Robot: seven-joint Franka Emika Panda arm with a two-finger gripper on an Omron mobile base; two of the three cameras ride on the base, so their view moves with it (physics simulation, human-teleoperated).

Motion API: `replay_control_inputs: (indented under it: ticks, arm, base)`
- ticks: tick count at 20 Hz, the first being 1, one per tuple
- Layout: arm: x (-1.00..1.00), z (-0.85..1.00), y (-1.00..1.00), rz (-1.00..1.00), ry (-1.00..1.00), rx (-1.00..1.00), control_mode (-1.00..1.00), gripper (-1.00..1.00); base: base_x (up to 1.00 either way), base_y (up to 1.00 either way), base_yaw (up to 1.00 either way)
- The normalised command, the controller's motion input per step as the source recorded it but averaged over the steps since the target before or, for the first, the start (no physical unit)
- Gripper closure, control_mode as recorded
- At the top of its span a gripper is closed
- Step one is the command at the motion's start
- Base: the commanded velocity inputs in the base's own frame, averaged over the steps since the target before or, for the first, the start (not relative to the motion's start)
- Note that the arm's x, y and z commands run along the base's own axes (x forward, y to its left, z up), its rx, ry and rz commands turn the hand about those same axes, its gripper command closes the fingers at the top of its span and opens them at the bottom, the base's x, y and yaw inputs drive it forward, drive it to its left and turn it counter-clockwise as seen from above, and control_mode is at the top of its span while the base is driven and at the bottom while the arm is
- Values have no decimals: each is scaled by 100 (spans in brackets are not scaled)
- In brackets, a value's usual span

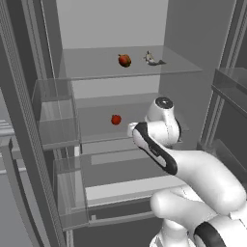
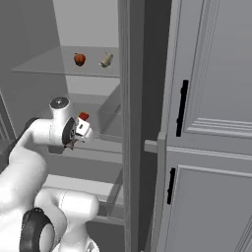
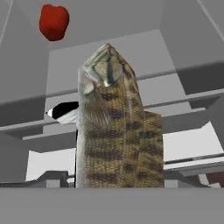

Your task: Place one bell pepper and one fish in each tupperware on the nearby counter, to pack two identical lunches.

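1. The robot's arm reaches into the open fridge, and its gripper (image 2: 74, 140) sits in the middle left of the right base view, by the middle shelf (image 1: 96, 118).

2. The jaws are closed on a tan fish (image 3: 116, 131). In the hand view the fish stands tall in the middle of the frame, with its head up and its scales close to the camera. It is held this way because the jaws pinch the middle of its body, so the head end sticks out in front.

3. I think the fish is gripped so that it can be carried out of the fridge to a box on the table. No box and no table can be seen here.

4. A bright red pepper (image 1: 116, 119) sits on the middle shelf, at the middle left of the left base view. It is near the gripper but not touching it. It waits there for a later trip.

5. On the top shelf (image 1: 87, 65), in the upper middle of the left base view, a darker red pepper (image 1: 124, 60) and a small silver fish (image 1: 152, 59) sit near each other but apart.

6. So three foods are left in the fridge, and none looks packed yet. The job seems to be at its start.

7. Next, the arm must back out with care, so the fish does not bump a shelf edge and slip.
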Motion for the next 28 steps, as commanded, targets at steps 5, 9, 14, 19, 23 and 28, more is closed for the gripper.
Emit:
replay_control_inputs:
  ticks: [5, 9, 14, 19, 23, 28]
  arm:
    - [-60, 60, -7, 0, 0, 0, -100, 100]
    - [-64, 61, -25, 0, 0, 0, -100, 100]
    - [-68, 60, -19, 0, 0, 0, -100, 100]
    - [-95, 19, -15, 0, 0, 0, -100, 100]
    - [-100, 0, 0, 0, 0, 0, -100, 100]
    - [-66, 36, 0, 0, -2, 0, -100, 100]
  base:
    - [0, 0, 0]
    - [0, 0, 0]
    - [0, 0, 0]
    - [0, 0, 0]
    - [0, 0, 0]
    - [0, 0, 0]
